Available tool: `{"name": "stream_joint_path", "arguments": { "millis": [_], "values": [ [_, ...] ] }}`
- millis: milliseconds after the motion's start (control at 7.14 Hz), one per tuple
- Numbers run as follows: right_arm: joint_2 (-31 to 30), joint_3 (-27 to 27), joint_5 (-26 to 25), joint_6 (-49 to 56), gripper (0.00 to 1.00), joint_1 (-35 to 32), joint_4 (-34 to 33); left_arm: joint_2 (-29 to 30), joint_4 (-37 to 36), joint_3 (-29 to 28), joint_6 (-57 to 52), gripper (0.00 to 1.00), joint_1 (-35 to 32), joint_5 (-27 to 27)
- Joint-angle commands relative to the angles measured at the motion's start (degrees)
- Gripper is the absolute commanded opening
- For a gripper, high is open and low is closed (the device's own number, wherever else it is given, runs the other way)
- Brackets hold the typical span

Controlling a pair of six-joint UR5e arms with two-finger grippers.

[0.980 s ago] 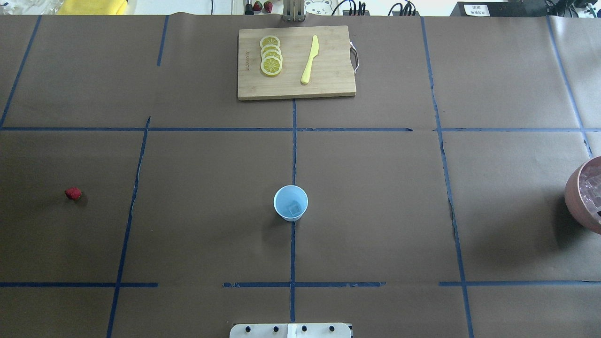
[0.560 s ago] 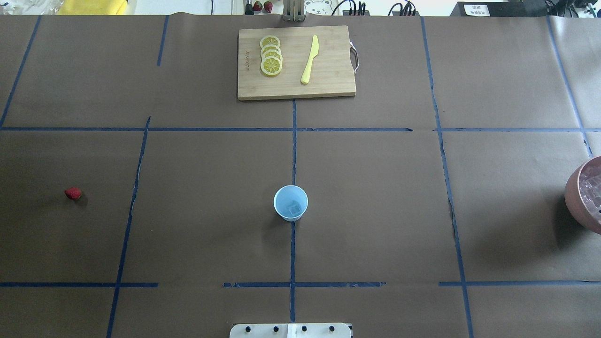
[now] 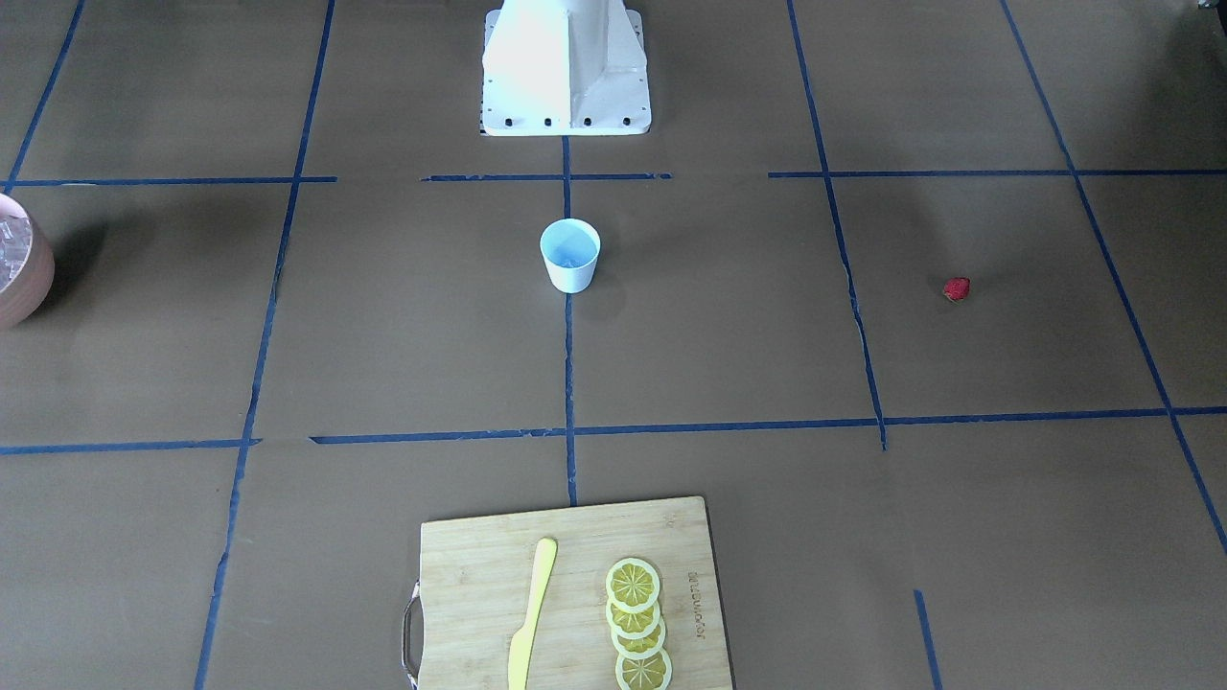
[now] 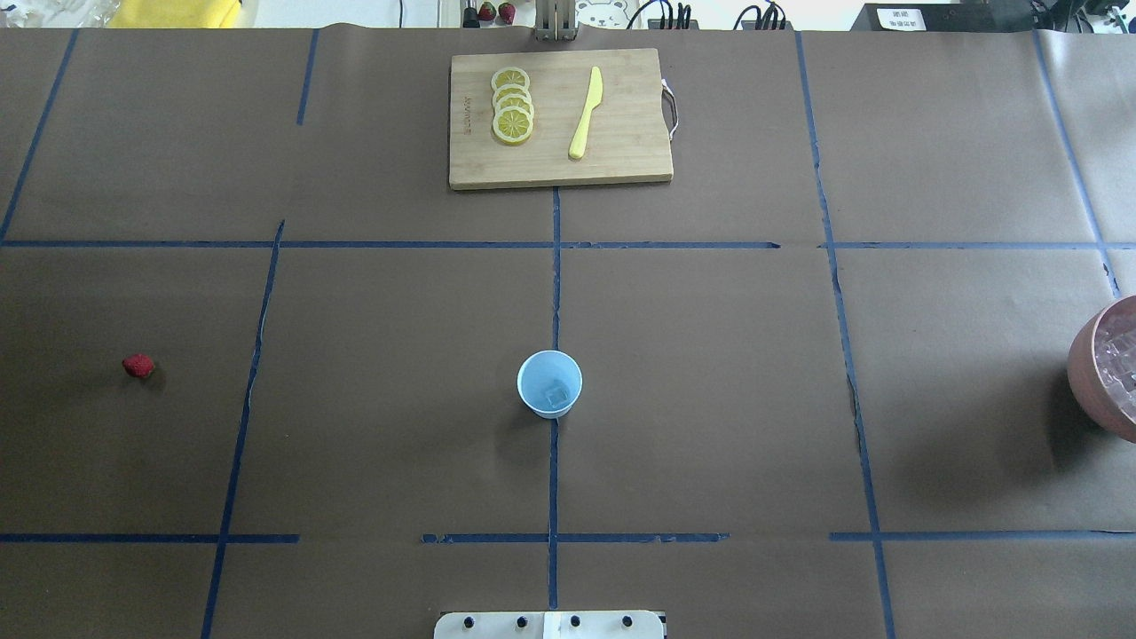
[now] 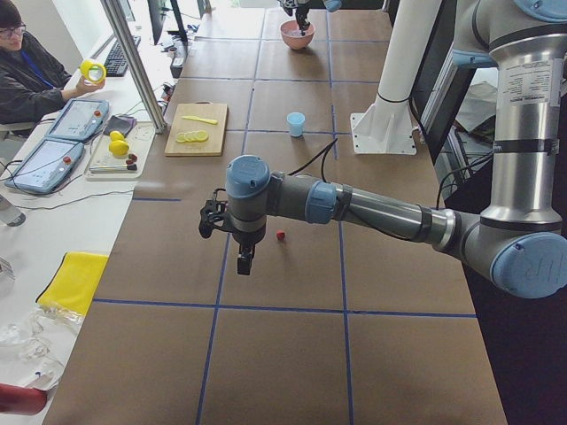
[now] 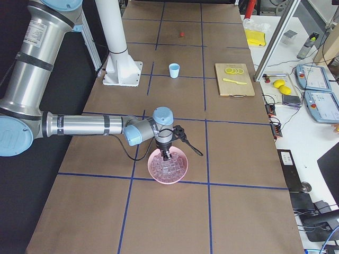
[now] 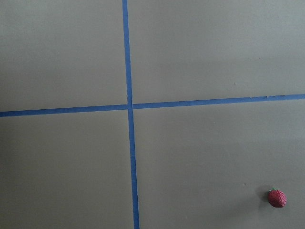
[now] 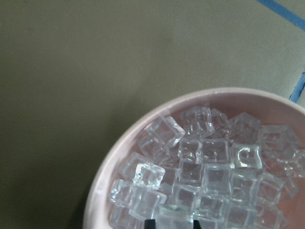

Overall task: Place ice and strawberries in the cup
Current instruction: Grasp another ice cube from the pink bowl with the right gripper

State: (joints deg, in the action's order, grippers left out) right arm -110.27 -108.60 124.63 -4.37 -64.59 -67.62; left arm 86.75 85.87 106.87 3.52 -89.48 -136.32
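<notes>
Overhead exterior: nothing shifted; cup (image 4: 549,383) holds one ice cube (image 4: 556,396), strawberry (image 4: 138,365) still pending middle-left; left hand (image 5: 243,263), right hand (image 6: 167,155) grips untellable.

Brown table (image 4: 710,355) gridded with blue tape (image 4: 399,244); white bench (image 6: 304,159) alongside.

Red strawberry (image 4: 138,365), light blue cup (image 3: 569,276), bowl (image 4: 1087,368) apparently pinkish-brown.

Ice (image 8: 209,176) heaped in pinkish bowl (image 8: 100,191) (blue tape (image 8: 281,8) beyond).
</notes>
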Motion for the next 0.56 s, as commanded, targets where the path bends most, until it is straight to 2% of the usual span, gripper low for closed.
{"name": "stream_joint_path", "arguments": {
  "millis": [0,140,420],
  "values": [
    [1.3,-9.7,0.4,0.1,0.00,-1.8,-11.7,-0.2,0.0,0.0,0.0,1.00,0.0,0.0],
    [6.3,-13.4,0.4,0.0,0.00,-2.1,-20.4,-0.3,0.0,0.0,0.0,1.00,0.0,0.0],
    [22.8,-14.2,2.4,-2.9,0.00,-1.6,-37.2,-0.3,-0.1,-0.1,0.0,1.00,0.0,0.0]
  ]
}}
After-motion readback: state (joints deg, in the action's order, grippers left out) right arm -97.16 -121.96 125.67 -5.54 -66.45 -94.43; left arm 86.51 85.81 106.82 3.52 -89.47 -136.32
